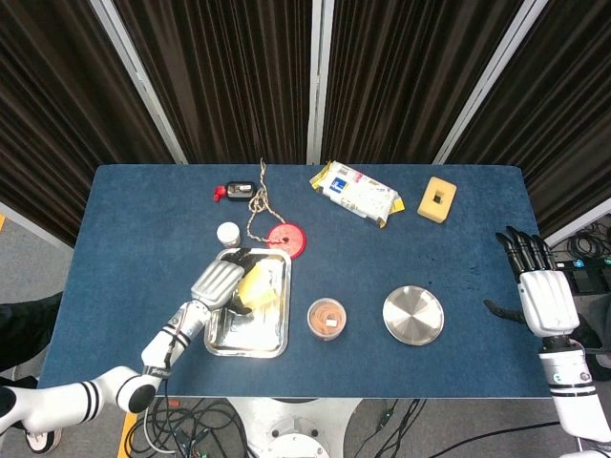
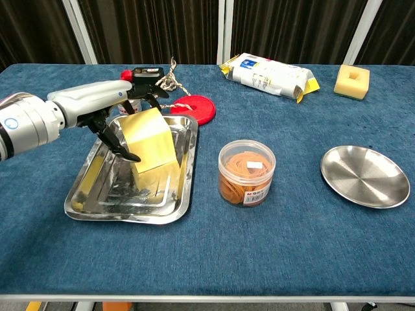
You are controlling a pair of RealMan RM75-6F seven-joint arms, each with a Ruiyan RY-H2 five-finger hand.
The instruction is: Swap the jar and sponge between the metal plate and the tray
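Observation:
A yellow sponge [image 2: 150,139] [image 1: 256,286] leans upright in the steel tray [image 2: 84,194] [image 1: 218,345] at the left. My left hand [image 2: 107,107] [image 1: 218,281] grips it, fingers hooked over its top edge and thumb against its left side. The clear jar [image 2: 246,172] [image 1: 326,318] of orange rubber bands stands on the blue cloth between the tray and the round metal plate [image 2: 365,176] [image 1: 413,315], which holds nothing. My right hand [image 1: 542,296] hangs open beyond the table's right edge, seen only in the head view.
Behind the tray are a small white bottle [image 1: 228,233], a red disc [image 2: 194,107] with a rope, and a black-and-red object [image 1: 234,191]. A snack packet [image 2: 269,74] and a yellow block with a hole [image 2: 352,81] lie at the back right.

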